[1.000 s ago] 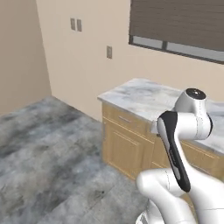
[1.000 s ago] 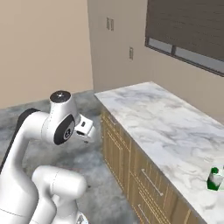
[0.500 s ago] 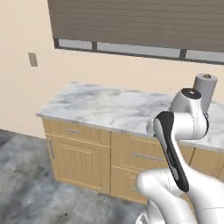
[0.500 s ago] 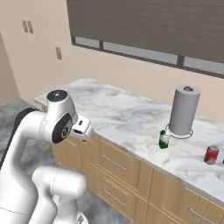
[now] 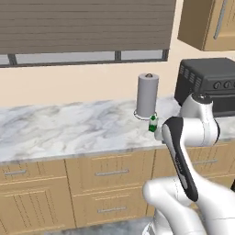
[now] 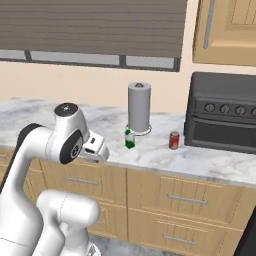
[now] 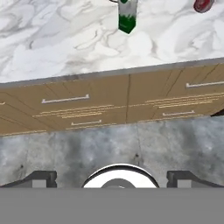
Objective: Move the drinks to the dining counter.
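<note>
Here the hand [image 7: 112,177] is hanging low with fingers spread wide and nothing between them, likely because no drink is within reach; the green-and-white carton [image 7: 127,17] is standing at the frame's top on the counter [image 7: 65,48], red soda can [image 7: 203,4] upper right.

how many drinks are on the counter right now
2: a green-and-white carton in front of the paper towel roll, and a red can to its right. Others may be out of frame.
</note>
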Controlling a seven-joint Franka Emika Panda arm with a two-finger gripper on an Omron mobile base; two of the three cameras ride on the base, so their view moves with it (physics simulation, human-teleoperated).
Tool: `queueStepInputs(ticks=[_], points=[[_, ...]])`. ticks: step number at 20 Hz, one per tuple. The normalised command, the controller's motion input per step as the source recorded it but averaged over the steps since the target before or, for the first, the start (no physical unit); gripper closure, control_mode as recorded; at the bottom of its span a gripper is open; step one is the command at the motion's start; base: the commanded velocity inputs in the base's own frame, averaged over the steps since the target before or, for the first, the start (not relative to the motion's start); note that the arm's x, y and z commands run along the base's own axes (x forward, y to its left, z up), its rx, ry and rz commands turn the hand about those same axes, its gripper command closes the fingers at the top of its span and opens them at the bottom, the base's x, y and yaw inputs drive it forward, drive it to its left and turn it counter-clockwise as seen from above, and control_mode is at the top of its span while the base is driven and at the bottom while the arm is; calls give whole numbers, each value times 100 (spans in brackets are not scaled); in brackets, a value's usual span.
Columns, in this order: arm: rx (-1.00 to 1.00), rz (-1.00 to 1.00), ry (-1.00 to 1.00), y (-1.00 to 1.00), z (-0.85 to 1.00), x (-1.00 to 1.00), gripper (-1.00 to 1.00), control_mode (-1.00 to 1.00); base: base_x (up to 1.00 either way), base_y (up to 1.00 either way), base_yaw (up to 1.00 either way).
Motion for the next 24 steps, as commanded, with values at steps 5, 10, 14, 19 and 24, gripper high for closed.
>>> queueStepInputs(ticks=[5,10,14,19,24], points=[[0,0,0,0,0,0,-100,100,55,0,-10],[0,0,0,0,0,0,-100,100,95,-11,0],[0,0,0,0,0,0,-100,100,36,-6,0],[0,0,0,0,0,0,-100,100,0,0,0],[0,0,0,0,0,0,-100,100,0,0,0]])
